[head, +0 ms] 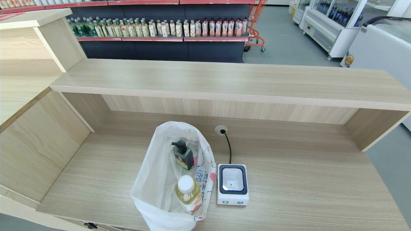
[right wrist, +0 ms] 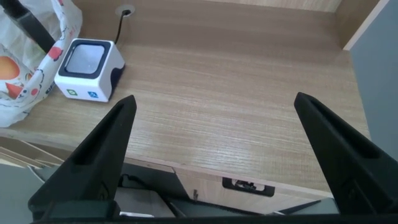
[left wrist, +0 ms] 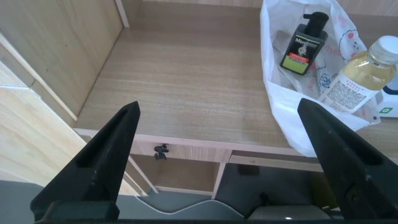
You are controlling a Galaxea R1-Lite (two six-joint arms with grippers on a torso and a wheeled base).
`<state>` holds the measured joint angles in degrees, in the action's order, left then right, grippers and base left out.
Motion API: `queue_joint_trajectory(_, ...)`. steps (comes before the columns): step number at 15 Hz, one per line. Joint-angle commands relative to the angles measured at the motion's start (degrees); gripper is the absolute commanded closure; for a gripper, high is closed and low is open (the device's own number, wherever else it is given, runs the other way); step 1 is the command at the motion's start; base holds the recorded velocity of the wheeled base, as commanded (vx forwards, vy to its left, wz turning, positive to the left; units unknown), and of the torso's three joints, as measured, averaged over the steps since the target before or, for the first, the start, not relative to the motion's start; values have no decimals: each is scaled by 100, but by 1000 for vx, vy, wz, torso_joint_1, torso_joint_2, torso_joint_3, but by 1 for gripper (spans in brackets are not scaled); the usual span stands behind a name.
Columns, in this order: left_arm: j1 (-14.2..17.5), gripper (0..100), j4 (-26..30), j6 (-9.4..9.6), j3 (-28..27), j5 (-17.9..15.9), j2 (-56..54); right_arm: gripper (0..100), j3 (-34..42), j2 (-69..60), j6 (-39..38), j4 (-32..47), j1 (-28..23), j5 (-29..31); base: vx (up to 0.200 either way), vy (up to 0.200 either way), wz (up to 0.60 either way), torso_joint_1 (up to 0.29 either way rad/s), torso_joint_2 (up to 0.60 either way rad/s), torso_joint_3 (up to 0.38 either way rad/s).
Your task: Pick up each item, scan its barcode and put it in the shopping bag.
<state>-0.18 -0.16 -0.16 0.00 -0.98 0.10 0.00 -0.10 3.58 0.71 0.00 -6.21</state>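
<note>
- Bag [head: 154, 179], thin crinkly white plastic, stands mouth-up at the worktop's [head: 305, 179] near edge.
- Inside the bag are a dark pump bottle [head: 183, 155] and a white-capped bottle [head: 188, 192] of yellow liquid. Bagging looks finished.
- Scanner [head: 232, 183], a white box with a glass window, sits just beside the bag, probably for short transfers.
- Left gripper [left wrist: 217, 109] and right gripper [right wrist: 214, 102] have fingers apart and empty, off the near edge. They look parked.

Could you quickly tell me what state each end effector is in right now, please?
Left end effector: open, holding nothing.
Right end effector: open, holding nothing.
</note>
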Motion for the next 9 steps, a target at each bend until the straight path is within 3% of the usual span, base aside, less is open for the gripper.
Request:
queue_joint_trajectory(1, 1, 0, -2, -2, 0, 1, -1, 0, 0, 10, 2, 0, 0, 5, 0, 0, -600, 2, 2, 2)
queue_joint_trajectory(9, 1, 0, -2, -2, 0, 1, -1, 0, 0, 10, 11, 0, 0, 102, 0, 0, 0, 0, 0, 0)
